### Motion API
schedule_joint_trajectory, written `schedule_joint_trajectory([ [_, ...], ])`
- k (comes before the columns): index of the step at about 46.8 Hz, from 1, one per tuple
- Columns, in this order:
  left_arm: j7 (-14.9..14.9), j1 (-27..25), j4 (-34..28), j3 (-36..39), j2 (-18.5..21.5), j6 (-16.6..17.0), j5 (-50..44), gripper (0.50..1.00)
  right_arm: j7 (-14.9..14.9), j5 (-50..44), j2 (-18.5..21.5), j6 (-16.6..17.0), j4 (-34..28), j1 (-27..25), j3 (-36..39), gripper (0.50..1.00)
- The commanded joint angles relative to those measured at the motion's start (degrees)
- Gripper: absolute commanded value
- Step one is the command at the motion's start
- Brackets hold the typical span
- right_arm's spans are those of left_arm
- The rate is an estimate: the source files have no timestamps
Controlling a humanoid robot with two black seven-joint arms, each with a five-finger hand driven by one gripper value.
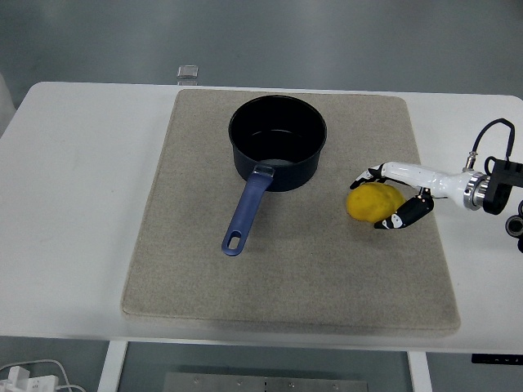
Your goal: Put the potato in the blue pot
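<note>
Now the robot's right hand [391, 198] is curling around the smooth, round yellow potato [373, 202], which looks firm and may be rolling easily, near the dark blue pot [277, 143].

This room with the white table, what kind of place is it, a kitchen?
Probably a robot test lab, not a kitchen: a bare white table with a beige mat, one blue pot, a potato, and a robot hand.

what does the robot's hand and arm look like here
Only the right hand shows: slim white shells along the fingers with black joints and black fingertips. A white forearm section ends in a silver metal ring at the wrist, then black housing with a looping black cable above it.
</note>
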Motion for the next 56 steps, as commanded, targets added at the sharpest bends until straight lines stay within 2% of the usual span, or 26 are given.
schedule_joint_trajectory([
  [1,0.0,0.0,0.0,0.0,0.0,0.0,0.1,1.000,0.0,0.0,0.0,0.0,0.0,0.1,0.1,0.500],
  [50,0.0,0.0,0.0,0.0,0.0,0.0,0.0,1.000,0.0,0.2,-0.7,0.2,-0.3,0.3,1.0,0.500],
  [56,0.0,0.0,0.0,0.0,0.0,0.0,0.1,1.000,0.1,0.7,-1.3,0.7,-0.6,4.0,1.0,0.500],
])
